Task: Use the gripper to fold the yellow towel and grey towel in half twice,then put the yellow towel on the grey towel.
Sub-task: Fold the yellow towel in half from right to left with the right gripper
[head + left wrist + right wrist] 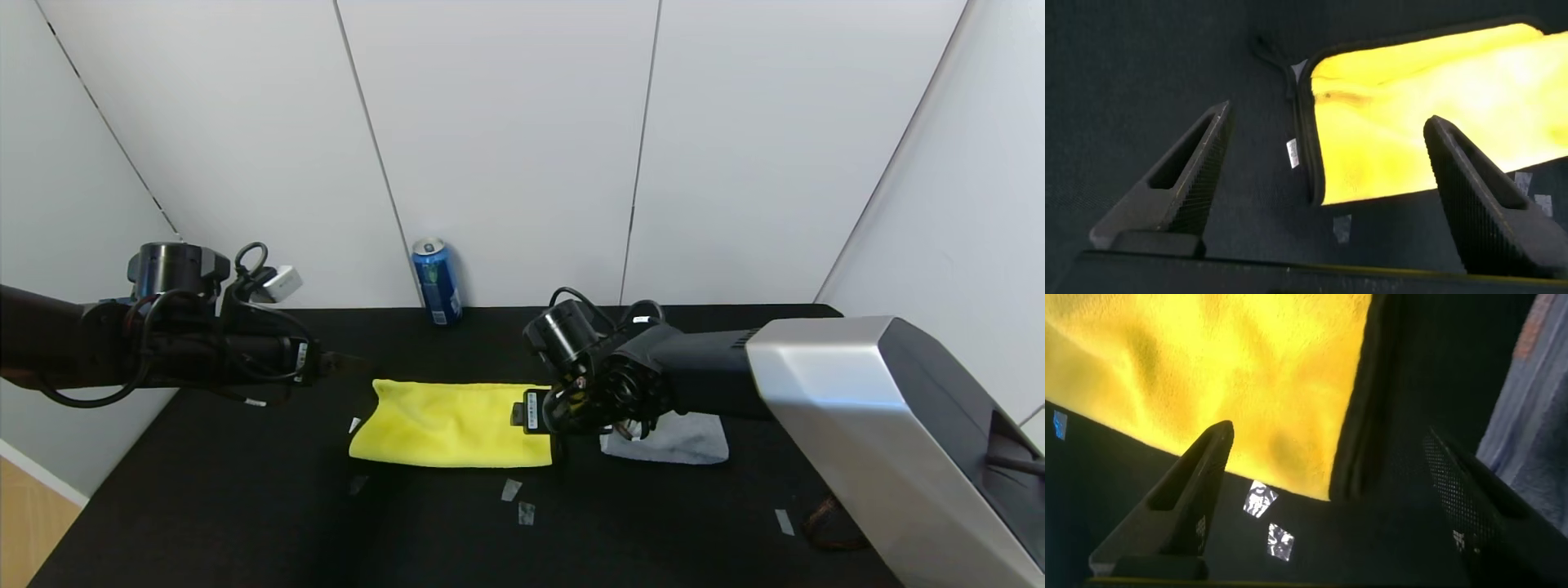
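Yellow towel [453, 425] lying folded once into a long strip mid-table; grey towel [678, 439] folded just to its right, partly hidden under the right arm

Left gripper [1327, 200] spread wide, empty, off the strip's left end; right gripper [1331, 498] spread wide, empty, over the right end

Risk on the second fold: pinching only the top layer, so the fluffy layers slide and spring apart; right arm dragging the grey towel

Only container: blue drink can [436, 282] at far edge, upright, contents unseen

A lab test booth: bare white wall panels [506, 139] enclose a black-covered table [245, 506].
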